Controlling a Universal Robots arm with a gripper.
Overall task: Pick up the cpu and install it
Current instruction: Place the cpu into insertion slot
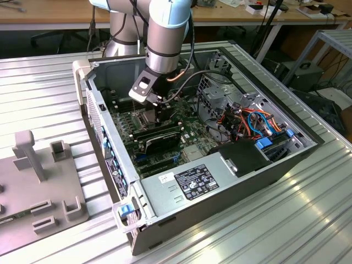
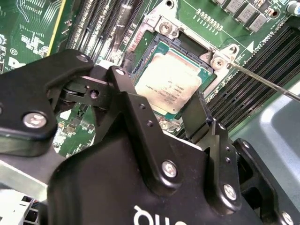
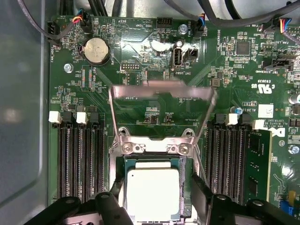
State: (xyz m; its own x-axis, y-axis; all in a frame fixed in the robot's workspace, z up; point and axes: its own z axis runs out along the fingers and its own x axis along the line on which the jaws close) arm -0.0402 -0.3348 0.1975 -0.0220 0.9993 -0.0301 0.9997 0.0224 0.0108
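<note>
The cpu (image 3: 153,192) (image 2: 169,83), a flat square chip with a dull silver top, lies flat in the open socket (image 3: 185,187) on the green motherboard (image 3: 140,56). My gripper (image 3: 157,194) (image 2: 161,89) hangs just above it, one black finger (image 3: 118,187) on each side. The fingers stand a little wider than the chip, with a small gap at each edge, so the gripper is open. In the exterior view the gripper (image 1: 159,113) reaches down into the computer case (image 1: 220,187) over the socket area.
The socket's metal load frame (image 3: 161,93) is hinged upright beyond the chip, and its thin lever (image 2: 262,79) sticks out sideways. Black memory slots (image 3: 77,154) flank the socket. Cables (image 1: 247,121) and a drive cage fill the case at the exterior view's right. A grey fixture (image 1: 38,181) sits outside.
</note>
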